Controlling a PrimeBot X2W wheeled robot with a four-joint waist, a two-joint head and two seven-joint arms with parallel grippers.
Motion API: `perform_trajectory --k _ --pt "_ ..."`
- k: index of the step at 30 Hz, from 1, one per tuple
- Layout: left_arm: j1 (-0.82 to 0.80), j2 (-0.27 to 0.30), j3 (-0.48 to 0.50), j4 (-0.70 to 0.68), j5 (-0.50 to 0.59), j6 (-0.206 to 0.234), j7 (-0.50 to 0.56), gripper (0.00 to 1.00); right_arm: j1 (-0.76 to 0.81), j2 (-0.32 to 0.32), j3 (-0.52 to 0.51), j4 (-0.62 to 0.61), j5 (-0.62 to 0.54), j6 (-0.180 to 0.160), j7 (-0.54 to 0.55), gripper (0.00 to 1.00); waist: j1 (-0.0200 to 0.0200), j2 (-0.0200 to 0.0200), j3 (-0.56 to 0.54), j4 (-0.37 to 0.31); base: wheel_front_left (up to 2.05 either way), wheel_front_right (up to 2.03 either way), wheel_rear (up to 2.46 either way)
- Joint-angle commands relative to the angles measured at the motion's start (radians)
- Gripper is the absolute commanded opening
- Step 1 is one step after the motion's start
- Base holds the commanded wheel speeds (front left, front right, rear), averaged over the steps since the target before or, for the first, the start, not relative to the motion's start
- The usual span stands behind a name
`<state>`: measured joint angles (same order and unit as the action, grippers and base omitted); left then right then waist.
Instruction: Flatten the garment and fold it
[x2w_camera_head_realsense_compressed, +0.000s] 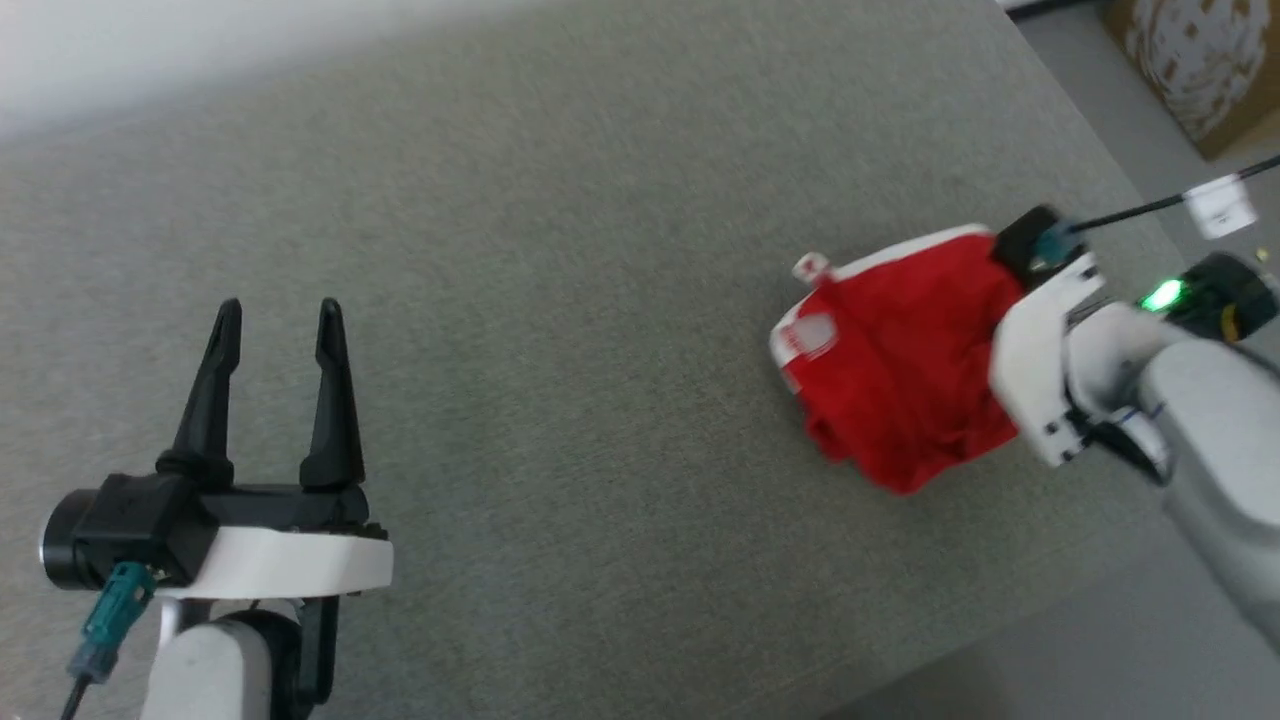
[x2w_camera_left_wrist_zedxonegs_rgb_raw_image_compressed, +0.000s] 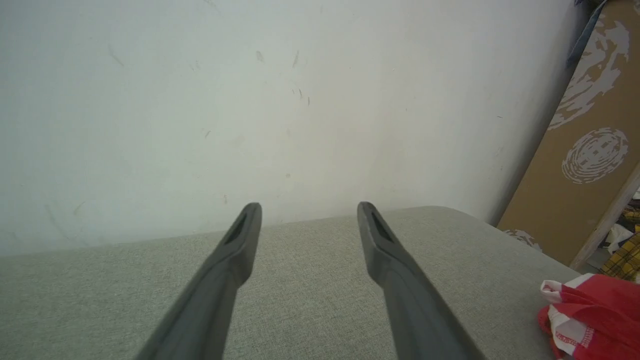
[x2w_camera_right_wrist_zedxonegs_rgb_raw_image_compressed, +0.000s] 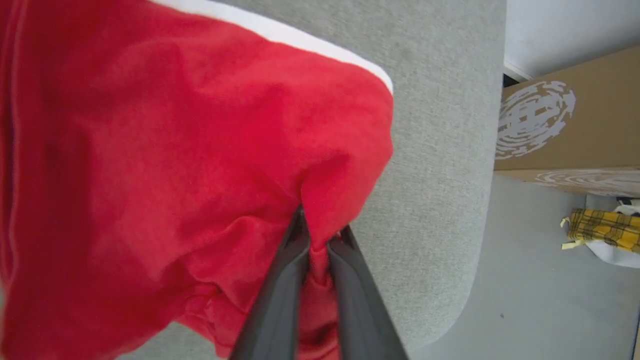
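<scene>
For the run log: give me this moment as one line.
garment: bunched, not flat | right gripper: jaws shut on garment | left gripper: jaws open, clear of garment

The shorts (x2w_camera_head_realsense_compressed: 900, 370), bunched near the bench (x2w_camera_head_realsense_compressed: 600, 250)'s right edge, are too crumpled to tell waistband from legs, and blur smears them and the right arm (x2w_camera_head_realsense_compressed: 1200, 400) in the head view. The right pincer (x2w_camera_right_wrist_zedxonegs_rgb_raw_image_compressed: 320, 239) has its tips buried in a red fold, and from the head its fingers are hidden behind the wrist housing. The shorts run off the left, top and bottom of the right wrist view and off the left wrist view's lower right corner.
</scene>
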<state>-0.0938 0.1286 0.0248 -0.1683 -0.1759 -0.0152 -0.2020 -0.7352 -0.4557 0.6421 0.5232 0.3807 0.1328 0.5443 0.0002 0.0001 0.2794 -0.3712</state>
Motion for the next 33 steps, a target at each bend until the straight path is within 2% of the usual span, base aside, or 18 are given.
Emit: perform_trajectory --k 1,9,17,18,19,27,33 --pt "-0.019 0.015 -0.003 -0.019 0.012 0.004 0.013 1.0 -0.035 -0.022 -0.027 0.043 -0.002 -0.002 -0.03 0.0 -0.0002 -0.0001 0.138 -0.083 0.0 0.0 0.0" --pt "-0.047 0.052 -0.008 -0.091 0.038 0.008 0.066 1.0 -0.101 -0.118 -0.153 0.211 -0.064 -0.002 -0.147 0.0 -0.0002 -0.0001 0.219 -0.03 0.0 0.0 0.0" --pt "-0.049 0.067 -0.003 -0.131 0.043 0.017 0.092 1.0 -0.138 -0.137 -0.266 0.332 -0.135 -0.002 -0.28 0.0 -0.0002 -0.0001 0.247 -0.001 0.0 0.0 0.0" --pt "-0.048 0.067 -0.003 -0.133 0.043 0.018 0.093 1.0 -0.14 -0.136 -0.28 0.353 -0.142 -0.002 -0.286 0.15 -0.0002 -0.0001 0.247 0.001 0.0 0.0 0.0" --pt "-0.047 0.067 -0.003 -0.133 0.042 0.02 0.093 1.0 -0.142 -0.131 -0.293 0.371 -0.146 -0.002 -0.293 1.0 -0.0002 -0.0001 0.246 0.002 0.0 0.0 0.0" --pt "-0.038 0.053 -0.014 -0.097 0.027 0.024 0.066 1.0 -0.166 -0.122 -0.376 0.448 -0.184 -0.002 -0.371 1.0 -0.0002 -0.0001 0.197 0.006 0.0 0.0 0.0" --pt "-0.023 0.033 -0.012 -0.038 0.002 0.029 0.022 1.0 -0.201 -0.097 -0.441 0.365 -0.11 -0.002 -0.496 1.0 -0.0002 -0.0001 0.1 0.02 0.0 0.0 0.0"
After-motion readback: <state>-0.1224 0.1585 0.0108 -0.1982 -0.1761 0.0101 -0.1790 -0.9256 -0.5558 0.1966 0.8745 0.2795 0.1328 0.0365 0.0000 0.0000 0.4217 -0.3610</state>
